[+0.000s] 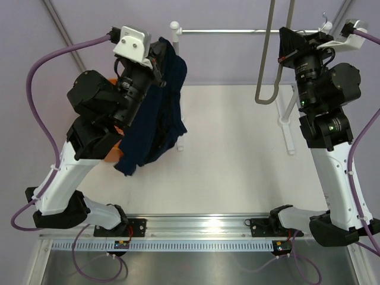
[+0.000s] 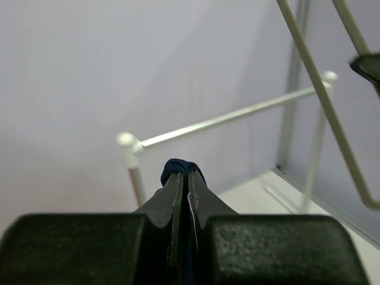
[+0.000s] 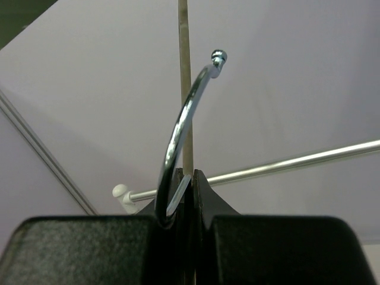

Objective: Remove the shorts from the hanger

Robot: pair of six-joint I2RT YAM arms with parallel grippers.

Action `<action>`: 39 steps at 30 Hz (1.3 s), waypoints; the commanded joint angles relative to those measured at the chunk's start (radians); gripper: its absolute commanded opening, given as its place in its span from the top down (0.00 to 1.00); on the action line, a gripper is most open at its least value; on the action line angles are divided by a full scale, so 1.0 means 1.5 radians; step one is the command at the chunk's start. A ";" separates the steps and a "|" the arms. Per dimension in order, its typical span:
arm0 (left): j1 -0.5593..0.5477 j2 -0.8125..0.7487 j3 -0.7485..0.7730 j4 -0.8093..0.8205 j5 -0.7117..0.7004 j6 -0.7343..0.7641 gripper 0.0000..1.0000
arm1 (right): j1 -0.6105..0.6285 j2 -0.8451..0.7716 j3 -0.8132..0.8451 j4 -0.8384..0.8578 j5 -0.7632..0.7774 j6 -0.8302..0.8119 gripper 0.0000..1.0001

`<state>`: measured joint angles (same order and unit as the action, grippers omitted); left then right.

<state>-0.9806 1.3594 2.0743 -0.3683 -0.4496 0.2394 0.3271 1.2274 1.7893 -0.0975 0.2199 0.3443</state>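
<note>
The dark navy shorts (image 1: 155, 119) hang limp from my left gripper (image 1: 160, 66), which is shut on a fold of them at the left end of the rail. In the left wrist view a bunch of the fabric (image 2: 181, 167) pokes out past the gripper's (image 2: 185, 178) closed tips. The grey loop-shaped hanger (image 1: 268, 65) is bare and held up at the right, well apart from the shorts. My right gripper (image 1: 286, 46) is shut on it. In the right wrist view the gripper (image 3: 189, 177) clamps the hanger's bar (image 3: 185, 89) beside its chrome hook (image 3: 178, 133).
A silver rail (image 1: 237, 31) with a white cap (image 1: 175, 25) spans the back of the table; its white stand legs (image 1: 288, 130) rest at the left and right ends. Purple walls surround the white table (image 1: 231, 166). A metal track (image 1: 196, 224) runs along the near edge.
</note>
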 commanded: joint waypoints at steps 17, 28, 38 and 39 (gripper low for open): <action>0.311 0.183 0.194 0.663 0.000 0.262 1.00 | 0.002 -0.027 -0.128 -0.077 -0.084 -0.065 1.00; 0.515 0.185 0.173 0.659 0.010 0.042 1.00 | 0.003 -0.033 -0.168 -0.087 -0.108 -0.065 1.00; 0.548 0.164 -0.129 0.640 0.093 -0.083 1.00 | 0.003 -0.042 -0.239 -0.059 -0.122 -0.040 1.00; 0.542 0.164 -0.152 0.653 0.092 -0.076 1.00 | 0.003 -0.045 -0.245 -0.057 -0.121 -0.039 1.00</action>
<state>-0.1467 1.6161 1.9457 0.5396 -0.4053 0.2012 0.3271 1.1717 1.4593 -0.1776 0.0406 0.2745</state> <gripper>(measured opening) 0.048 0.057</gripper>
